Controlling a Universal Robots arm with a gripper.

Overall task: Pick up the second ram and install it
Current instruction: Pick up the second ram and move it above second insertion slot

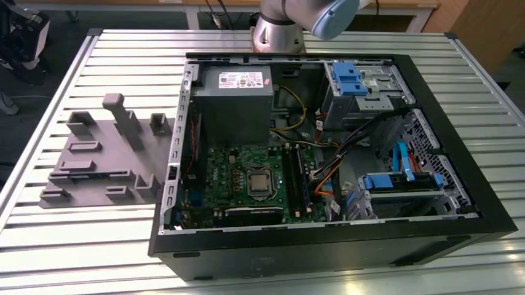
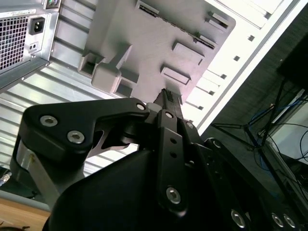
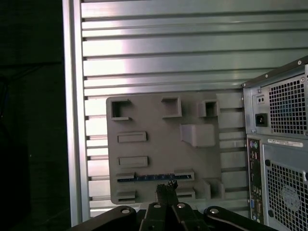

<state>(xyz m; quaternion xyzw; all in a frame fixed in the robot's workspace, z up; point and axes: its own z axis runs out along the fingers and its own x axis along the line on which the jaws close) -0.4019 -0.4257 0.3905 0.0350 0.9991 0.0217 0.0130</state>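
The second ram (image 3: 147,178) is a thin blue-green strip standing on edge in a slot of the grey holder plate (image 3: 154,110), between two grey blocks. In the first wrist view my gripper (image 3: 167,186) hangs well above the plate, its fingertips over the ram's strip. The two black fingers (image 2: 169,103) are pressed together with nothing between them, so the gripper is shut. In the exterior view the holder plate (image 1: 98,163) lies on the slatted table to the left of the open computer case (image 1: 328,246). The arm (image 1: 279,27) stands behind the case.
Inside the case lie the green motherboard (image 1: 238,178) with long black memory slots (image 1: 297,178), a grey power supply (image 1: 233,101) and blue drive brackets (image 1: 348,77). The case's rear panel (image 3: 279,144) stands beside the holder. The table's edge (image 3: 72,120) runs close to the plate.
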